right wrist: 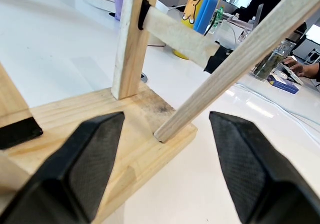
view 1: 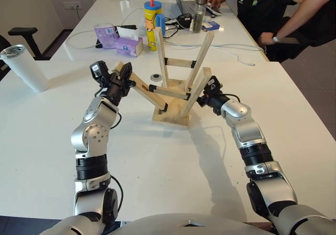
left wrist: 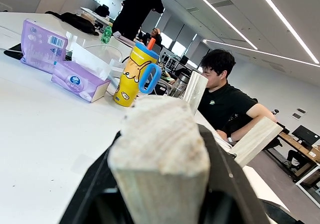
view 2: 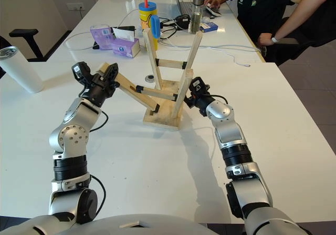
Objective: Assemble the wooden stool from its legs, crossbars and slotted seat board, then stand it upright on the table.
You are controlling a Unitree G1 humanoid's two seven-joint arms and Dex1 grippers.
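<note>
The wooden stool stands upside down, its slotted seat board [view 1: 171,117] flat on the white table [view 1: 173,177]. Two legs [view 1: 162,56] rise from it, joined by a crossbar [view 1: 180,63]. Another leg [view 1: 143,86] leans out to the left, not yet joined to the lower crossbar [view 1: 169,92]. My left gripper [view 1: 122,79] is shut on that leaning leg's free end [left wrist: 161,154]. On the stool's right side my right gripper [view 1: 206,91] is open, close beside the right front leg [view 1: 197,93]. Its fingers [right wrist: 95,154] face the seat board [right wrist: 115,134] and a slanting leg [right wrist: 235,58].
Behind the stool are a small round part [view 1: 156,78], purple tissue packs [view 1: 129,46], a yellow cup [view 1: 152,17] and a bottle [view 1: 198,14] among cables. A white tumbler [view 1: 23,67] stands far left. A person sits at the back right.
</note>
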